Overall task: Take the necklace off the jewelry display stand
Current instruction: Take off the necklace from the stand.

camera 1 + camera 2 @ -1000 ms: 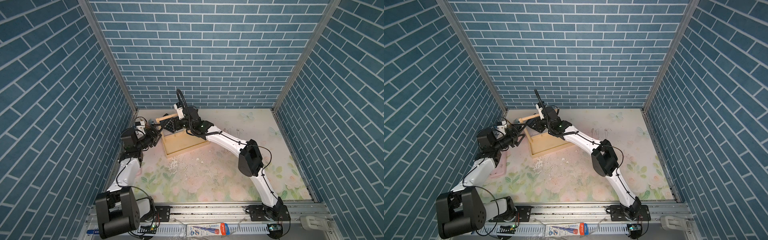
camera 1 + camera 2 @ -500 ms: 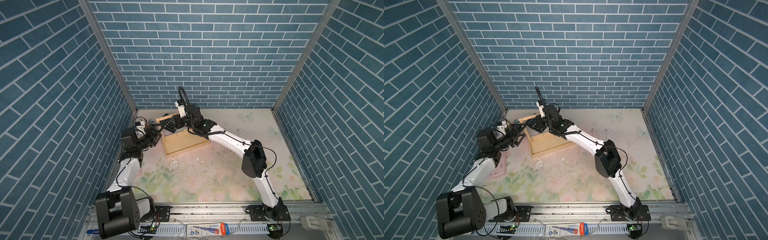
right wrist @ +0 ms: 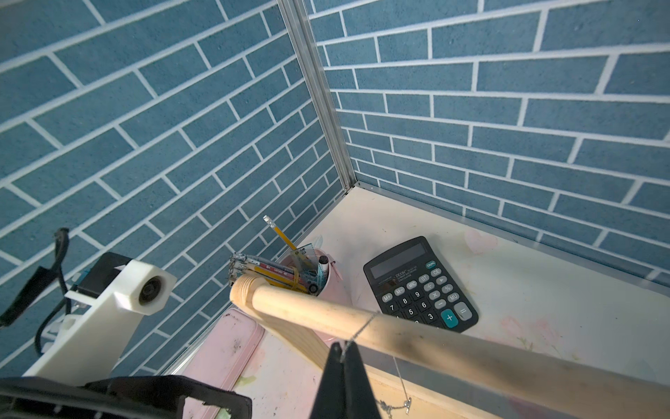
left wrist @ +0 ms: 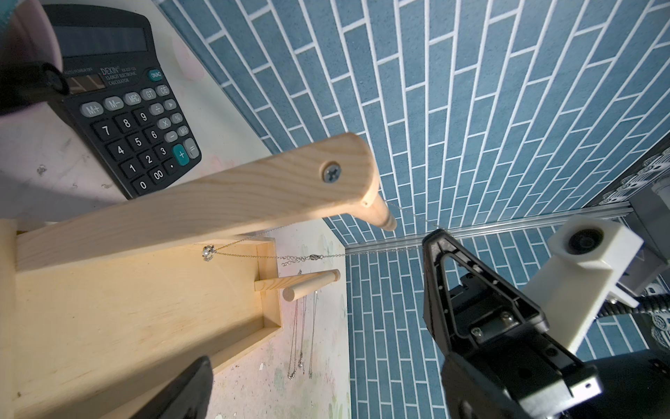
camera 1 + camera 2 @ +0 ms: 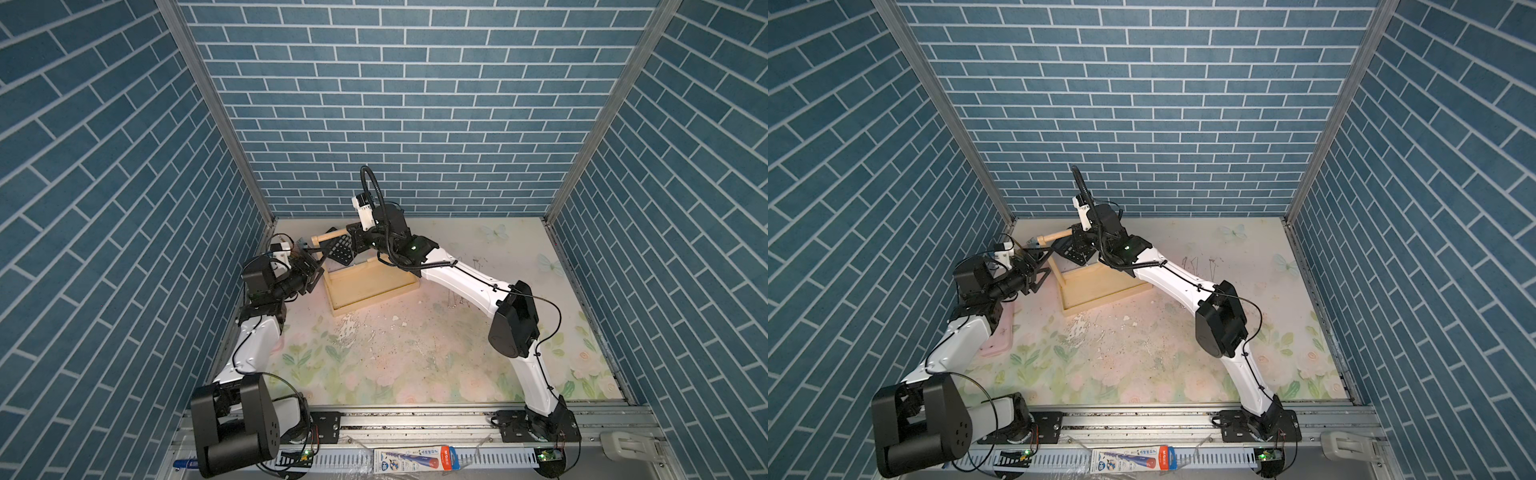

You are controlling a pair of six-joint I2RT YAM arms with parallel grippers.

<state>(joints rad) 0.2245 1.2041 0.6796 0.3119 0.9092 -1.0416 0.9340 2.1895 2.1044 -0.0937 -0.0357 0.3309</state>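
In both top views the jewelry display stand [image 5: 368, 286] sits at the back left of the floral table [image 5: 415, 353], tray base flat, top dowel [image 5: 328, 238] pointing toward the left wall. My right gripper [image 5: 338, 249] reaches in just above that dowel. My left gripper [image 5: 312, 262] hovers just beside the stand's left end, jaws spread wide. On the left wrist camera the tall upright [image 4: 224, 196] crosses the frame. The necklace [image 4: 208, 252] runs as a thin chain from its pendant above the tray to the right gripper's tip, and the left fingers [image 4: 188, 388] stand far apart. A calculator [image 4: 127, 119] lies behind the stand, and loose chains [image 4: 301, 344] lie on the table past the tray. On the right wrist camera my right jaws are pinched together on the chain, which loops over the dowel, so the necklace is still on the stand. A pink pencil cup [image 3: 326, 286] stands beyond the dowel's end.
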